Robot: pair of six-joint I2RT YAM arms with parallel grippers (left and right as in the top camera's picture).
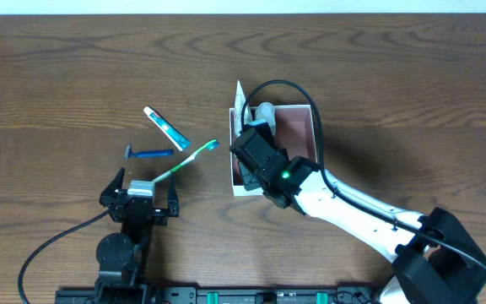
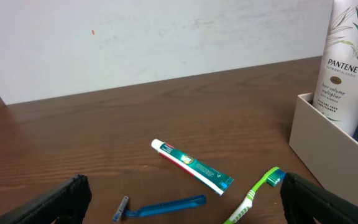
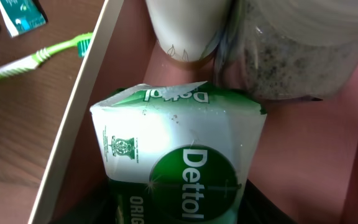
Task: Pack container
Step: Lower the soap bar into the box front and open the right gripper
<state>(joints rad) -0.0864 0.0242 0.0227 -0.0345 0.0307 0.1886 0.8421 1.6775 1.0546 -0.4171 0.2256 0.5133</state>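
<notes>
While the left gripper hangs well above the brown table at the left, its two black fingers are spread wide apart. Just past it lies a blue razor. A bit more to the right & farther back is a small toothpaste tube, white w/ a teal end, lying at a slant. Next comes a green & white toothbrush. Its handle end reaches down near the left gripper & its brush end points at the container. The container, a shallow box w/ thin white walls & a pink-brown floor, stands a bit right of the middle of the table, just beside the brush end. Inside, at the far side, a white shampoo bottle stands upright, & next to it is a clear pot of grainy stuff. The right gripper is over the box's near left part, tipped down into it. Its fingers are clamped on a green & white soap pack, which is low in the box, close to the left wall.
</notes>
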